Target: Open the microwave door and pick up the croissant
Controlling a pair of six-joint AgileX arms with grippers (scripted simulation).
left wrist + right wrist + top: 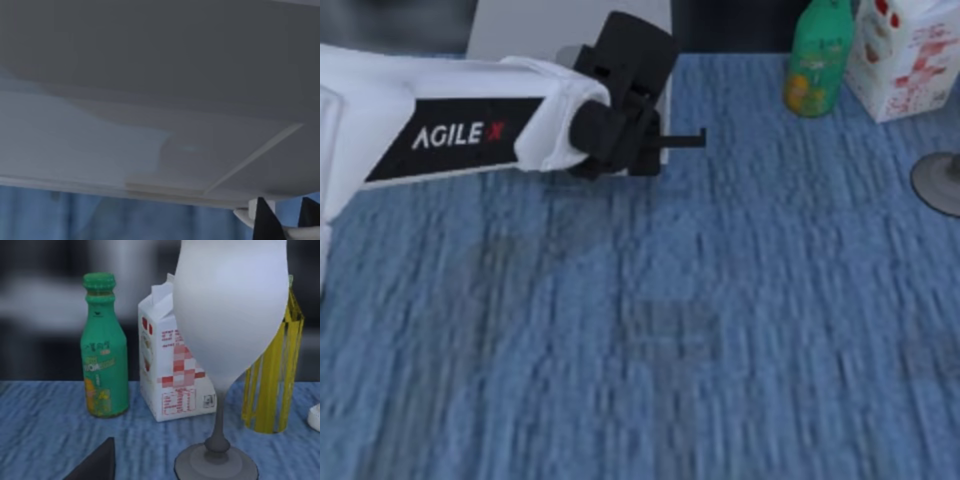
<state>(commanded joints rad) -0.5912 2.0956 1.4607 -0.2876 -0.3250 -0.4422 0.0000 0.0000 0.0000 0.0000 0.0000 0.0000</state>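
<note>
One arm worked: our left gripper (665, 140) reached the microwave (520, 28) at its front edge, its door (150, 100) filling the left wrist view; whether its fingers were apart, we could not tell. Right of the microwave stood bottle (818, 58), carton (905, 55), glass (230, 320). Croissant unseen.

Left arm outstretched at far edge, hand (655, 140) forward.
</note>
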